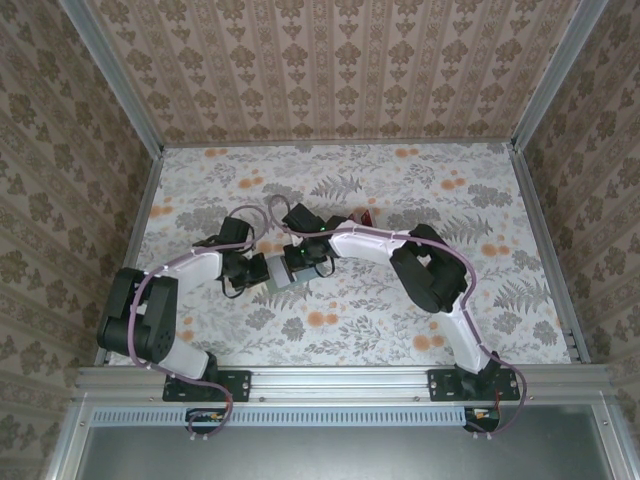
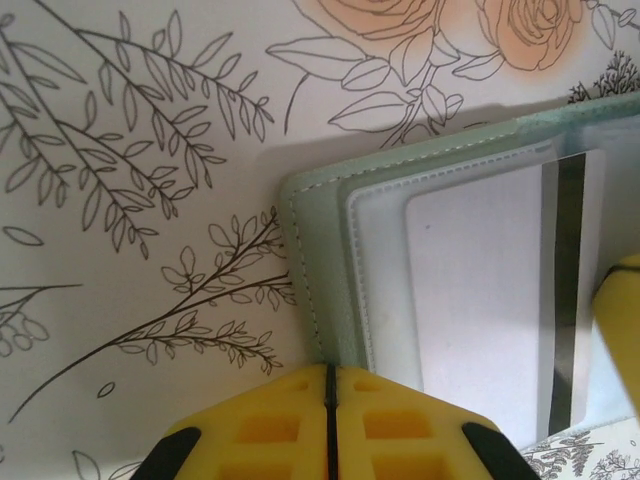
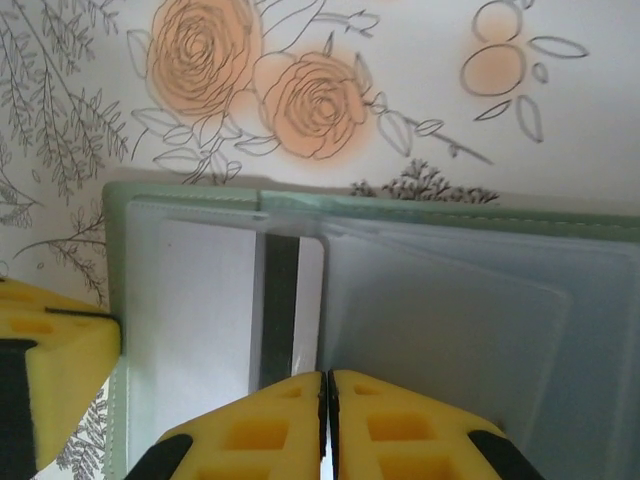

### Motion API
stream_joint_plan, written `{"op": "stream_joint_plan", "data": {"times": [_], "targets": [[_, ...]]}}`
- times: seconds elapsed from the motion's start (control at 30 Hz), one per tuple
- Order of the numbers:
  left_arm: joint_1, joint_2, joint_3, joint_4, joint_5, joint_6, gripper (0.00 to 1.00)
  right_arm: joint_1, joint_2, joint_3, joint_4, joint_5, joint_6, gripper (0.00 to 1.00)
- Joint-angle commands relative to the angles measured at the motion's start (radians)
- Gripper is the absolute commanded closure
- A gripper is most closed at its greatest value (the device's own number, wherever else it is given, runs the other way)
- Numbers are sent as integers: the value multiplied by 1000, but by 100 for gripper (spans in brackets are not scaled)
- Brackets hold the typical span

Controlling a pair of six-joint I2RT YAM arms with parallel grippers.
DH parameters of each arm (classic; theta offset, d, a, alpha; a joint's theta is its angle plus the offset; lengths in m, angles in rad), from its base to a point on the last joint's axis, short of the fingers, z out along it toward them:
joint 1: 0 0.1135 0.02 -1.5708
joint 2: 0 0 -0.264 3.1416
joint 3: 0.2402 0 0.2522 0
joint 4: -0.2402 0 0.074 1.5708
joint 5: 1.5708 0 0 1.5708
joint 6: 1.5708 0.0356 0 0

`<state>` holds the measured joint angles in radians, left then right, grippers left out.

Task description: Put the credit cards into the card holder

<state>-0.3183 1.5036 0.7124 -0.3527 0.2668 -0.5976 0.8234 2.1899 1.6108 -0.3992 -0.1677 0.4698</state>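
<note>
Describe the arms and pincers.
The left arm and right arm have white links, bulky black joints and pale lilac cables looping alongside. The left pincer and right pincer have yellow fingers with square recesses and black side pieces.

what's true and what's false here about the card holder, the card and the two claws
1. The card holder lies open on the flowered table. True.
2. A white card with a dark stripe sits inside it. True.
3. The left claw is wide open. False: it is shut.
4. The card holder is bright red. False: it is pale green.
5. The right claw is shut at the holder. True.
</note>
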Motion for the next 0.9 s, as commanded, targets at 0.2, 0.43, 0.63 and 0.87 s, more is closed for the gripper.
{"op": "stream_joint_plan", "data": {"times": [0.2, 0.43, 0.63, 0.87], "targets": [[1, 1, -18, -3, 15, -14, 91, 34, 69, 97, -73, -12, -35, 88], [4, -36, 5, -61, -24, 4, 91, -12, -18, 15, -78, 58, -49, 87], [4, -16, -9, -35, -6, -4, 91, -64, -60, -51, -64, 83, -47, 87], [4, -41, 10, -59, -2, -6, 91, -66, -71, -41, -53, 54, -50, 87]]}}
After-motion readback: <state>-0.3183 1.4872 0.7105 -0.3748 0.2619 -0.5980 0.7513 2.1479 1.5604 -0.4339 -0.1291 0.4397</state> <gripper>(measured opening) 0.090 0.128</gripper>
